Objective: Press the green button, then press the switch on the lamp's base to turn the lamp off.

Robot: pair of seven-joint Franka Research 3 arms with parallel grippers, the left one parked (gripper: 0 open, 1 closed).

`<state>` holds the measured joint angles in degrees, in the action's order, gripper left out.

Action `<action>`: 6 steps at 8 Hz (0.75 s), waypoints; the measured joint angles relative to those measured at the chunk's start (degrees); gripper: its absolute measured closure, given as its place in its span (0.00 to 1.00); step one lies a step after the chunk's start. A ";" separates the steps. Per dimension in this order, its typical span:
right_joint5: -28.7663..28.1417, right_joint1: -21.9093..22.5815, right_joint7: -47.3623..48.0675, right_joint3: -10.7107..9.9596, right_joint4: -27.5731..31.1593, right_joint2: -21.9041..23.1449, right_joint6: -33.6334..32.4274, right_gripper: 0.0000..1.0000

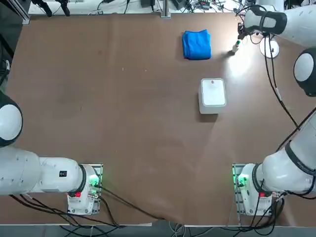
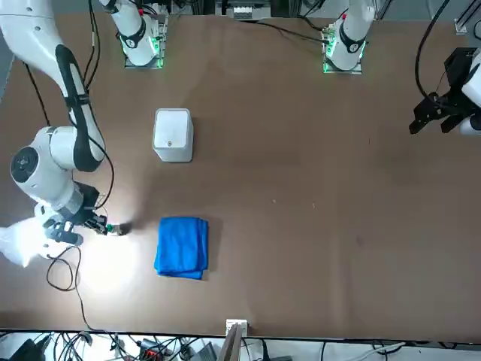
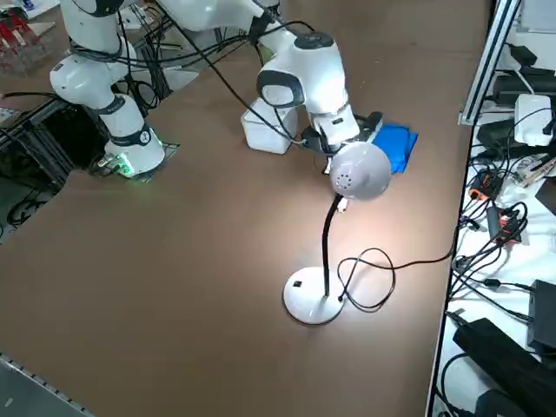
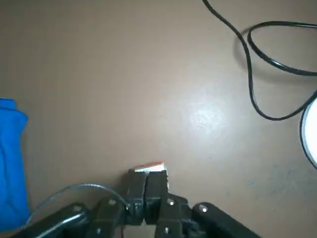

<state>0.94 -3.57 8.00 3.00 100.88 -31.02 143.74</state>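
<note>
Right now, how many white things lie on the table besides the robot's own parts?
2: a white box near the table's middle, and the lamp's base at the far right edge, beyond the shut right gripper. None seems hidden.

A folded blue cloth [image 1: 197, 44] lies on the brown desk [image 1: 123, 108] near its far edge — flat, apart from everything else. A white rounded box [image 1: 213, 95] sits nearer the desk's middle, well apart from the cloth — upright, standing alone.
</note>
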 joint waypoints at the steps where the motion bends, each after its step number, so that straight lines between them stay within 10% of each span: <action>1: 0.00 0.02 0.01 0.06 0.48 0.00 0.45 0.99; 6: 0.00 0.05 0.07 0.16 0.53 0.11 0.77 0.99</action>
<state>0.94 -3.52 8.07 3.16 101.41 -30.91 144.51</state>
